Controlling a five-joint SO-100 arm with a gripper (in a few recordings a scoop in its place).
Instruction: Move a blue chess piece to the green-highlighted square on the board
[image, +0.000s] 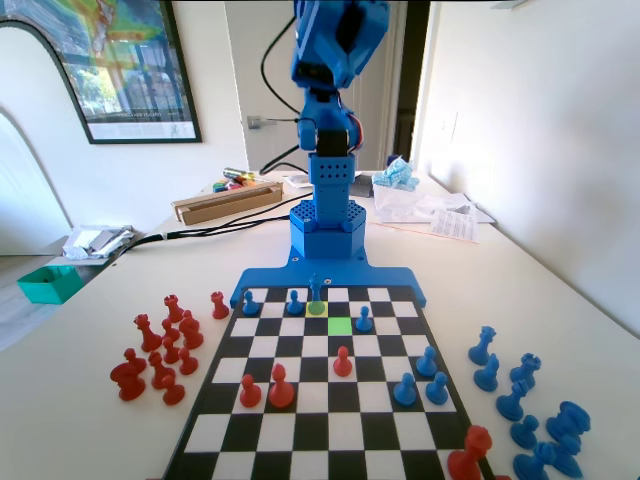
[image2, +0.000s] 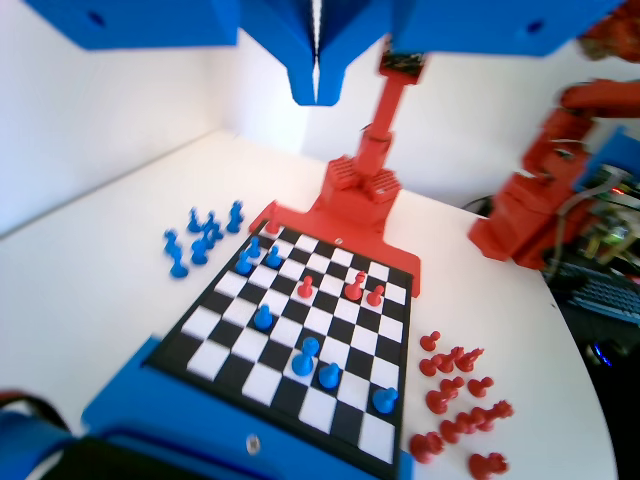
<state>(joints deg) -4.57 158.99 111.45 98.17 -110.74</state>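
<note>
- One blue chess piece (image: 316, 293) to shift: upright on the yellow square (image: 316, 309), second row from the blue rim, long axis vertical.
- Green-highlighted square (image: 340, 325) diagonally next to it, one row nearer the fixed camera and one file right in the fixed view; bare.
- Pincer (image2: 317, 60) high above the board (image2: 300, 345), jaws pressed together, grasping nothing; piece far below it, near the arm's base.
- Blue pawn (image: 364, 320) just right of the green square: tight room there.
- White tabletop (image: 560, 300), bright room.
</note>
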